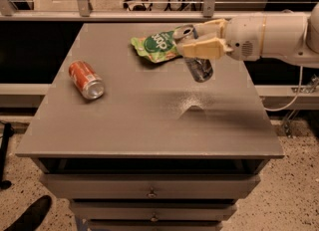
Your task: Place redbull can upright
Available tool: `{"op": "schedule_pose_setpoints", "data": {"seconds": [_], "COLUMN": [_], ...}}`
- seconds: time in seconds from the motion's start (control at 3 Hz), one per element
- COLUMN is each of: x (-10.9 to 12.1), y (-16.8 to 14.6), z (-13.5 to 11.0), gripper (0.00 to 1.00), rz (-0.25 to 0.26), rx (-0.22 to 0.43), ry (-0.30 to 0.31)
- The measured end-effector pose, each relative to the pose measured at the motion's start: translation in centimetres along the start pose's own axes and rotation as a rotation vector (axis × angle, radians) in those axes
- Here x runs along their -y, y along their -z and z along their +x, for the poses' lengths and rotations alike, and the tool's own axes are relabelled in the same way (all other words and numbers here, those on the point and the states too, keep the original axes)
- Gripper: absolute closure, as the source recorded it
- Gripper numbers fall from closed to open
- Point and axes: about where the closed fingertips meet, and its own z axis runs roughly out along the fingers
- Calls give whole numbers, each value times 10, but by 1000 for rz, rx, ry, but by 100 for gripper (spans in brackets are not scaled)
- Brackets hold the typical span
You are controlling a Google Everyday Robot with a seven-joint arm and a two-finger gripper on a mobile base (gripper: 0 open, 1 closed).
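The can (202,68) was clamped mid-body in the gripper (189,40), tilted above the table (124,125). It was judged light, slippery and easily dented.

Count of items, by kind.

Drink cans: we count two. One is the redbull can (199,68), slim and silver-blue, held in the air. One is the orange-red soda can (87,79), lying on its side on the left of the bench (139,125).

Snack bags: we count one green snack bag (157,46), at the rear of the bench.

Benches: one, with two drawer knobs (151,193) visible on its front.

Arms: one white arm (269,36), coming in from the right. It carries one tool (188,40), whose two tan fingers (204,49) clamp the redbull can above the right rear of the bench.

Shoes: we count one dark shoe (30,215), on the floor at lower left.
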Motion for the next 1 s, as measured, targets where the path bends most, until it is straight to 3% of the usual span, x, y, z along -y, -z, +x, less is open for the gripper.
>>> {"op": "schedule_pose_setpoints", "data": {"seconds": [0.33,1.0], "x": [-4,-7], "y": [9,22], "z": [10,31], "gripper": [100,100], "rz": [-44,-78], "rx": [144,324], "ry": [18,-13]}}
